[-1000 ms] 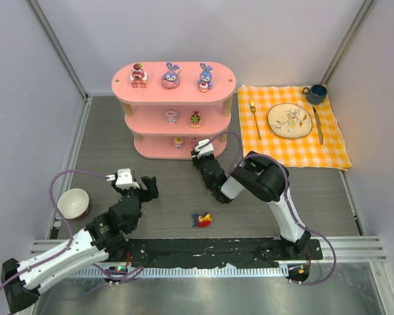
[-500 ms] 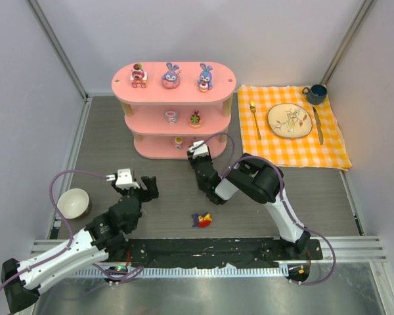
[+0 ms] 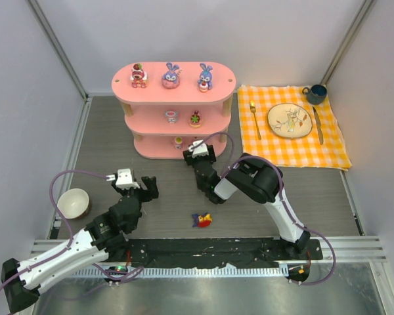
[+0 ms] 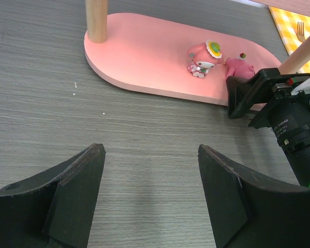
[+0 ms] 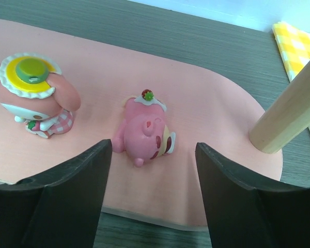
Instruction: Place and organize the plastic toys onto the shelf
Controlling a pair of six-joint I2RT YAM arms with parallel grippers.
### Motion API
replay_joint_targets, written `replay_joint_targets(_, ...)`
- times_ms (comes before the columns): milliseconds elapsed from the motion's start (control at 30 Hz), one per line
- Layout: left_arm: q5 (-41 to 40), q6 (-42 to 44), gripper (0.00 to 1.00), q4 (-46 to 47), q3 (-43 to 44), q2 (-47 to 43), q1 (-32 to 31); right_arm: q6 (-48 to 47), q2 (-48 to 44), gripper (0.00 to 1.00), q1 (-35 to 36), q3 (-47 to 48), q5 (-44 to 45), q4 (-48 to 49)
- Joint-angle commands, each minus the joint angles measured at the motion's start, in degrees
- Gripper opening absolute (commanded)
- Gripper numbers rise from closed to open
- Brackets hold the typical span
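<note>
The pink three-tier shelf (image 3: 220, 88) carries a pink bear toy (image 3: 139, 76) and two blue-purple bunnies (image 3: 171, 77) (image 3: 205, 78) on top, and two small toys (image 3: 171, 116) (image 3: 195, 119) on the middle board. On the bottom board (image 5: 206, 103) a round pink toy with a yellow hat (image 5: 33, 93) stands upright. Beside it a pink bear toy (image 5: 147, 129) lies tipped over. My right gripper (image 5: 152, 150) (image 3: 199, 152) is open at the board's front edge, the bear just beyond its fingertips. A red-yellow-purple toy (image 3: 201, 219) lies on the table. My left gripper (image 4: 151, 151) (image 3: 148, 188) hangs open and empty over the table.
A white bowl (image 3: 73, 202) sits at the left, near my left arm. At the right, an orange checked cloth (image 3: 335, 147) holds a plate (image 3: 289, 121), fork (image 3: 255, 118), knife (image 3: 318, 125) and blue mug (image 3: 315, 94). A wooden shelf post (image 5: 292, 111) rises right of the tipped bear.
My right gripper opened at the bottom board's front, letting go of the pink bear. The left arm has not moved.
</note>
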Motion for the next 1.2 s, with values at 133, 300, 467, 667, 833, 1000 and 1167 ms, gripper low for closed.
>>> replay_joint_targets(133,-1.40,0.87,0.77,2.51,-0.03,-0.11,0.25,-0.90,-0.58,0.76,0.77,1.04,1.50,20.60)
replay_joint_targets(300,-1.40,0.87,0.77,2.43,-0.03,-0.20,0.25,-0.99,-5.15,0.77,1.30,-3.17,0.80,20.69)
replay_joint_targets(467,-1.49,0.87,0.77,1.37,0.67,-0.46,0.25,-2.83,-13.13,0.78,4.45,-9.67,0.62,20.69)
replay_joint_targets(667,-2.72,-0.61,0.80,-1.26,1.98,-3.44,0.25,-5.38,-25.09,0.78,8.94,-19.07,3.51,20.60)
replay_joint_targets(833,-1.67,-2.46,0.80,-4.33,4.09,-5.65,0.25,-6.53,-42.04,0.79,14.22,-28.38,12.91,15.53)
replay_joint_targets(1000,1.93,-5.97,0.82,-8.20,8.57,0.13,0.16,22.30,-65.15,0.73,15.54,-27.97,11.81,-35.39)
replay_joint_targets(1167,9.47,-8.70,0.86,-11.46,11.91,5.24,0.16,41.35,-79.58,0.73,15.89,-24.18,6.88,-71.91)
